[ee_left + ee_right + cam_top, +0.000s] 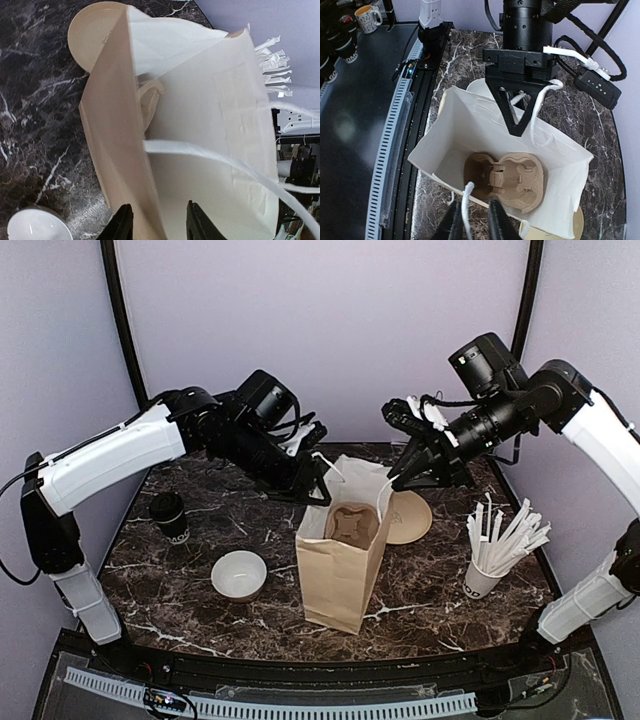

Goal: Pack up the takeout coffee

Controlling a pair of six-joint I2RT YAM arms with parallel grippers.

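Cup carrier (505, 180) inside bag (340, 575); bowl (239, 574) left, straws (505, 535) right.

Marble table (430, 590): bag (340, 570), cups (170, 517), bowl (239, 574).

The left wrist view looks onto a brown paper bag (117, 150) standing open, its pale inside facing the camera. The left gripper's fingers (121, 226) straddle the bag's near wall. A white handle cord (215, 162) runs toward 4 o'clock. A white bowl (37, 226) sits on the marbled worktop (35, 100) at 7 o'clock, a tan disc (90, 35) at 11.

Upright paper bag (340, 560), bowl (239, 574), straws (505, 535).
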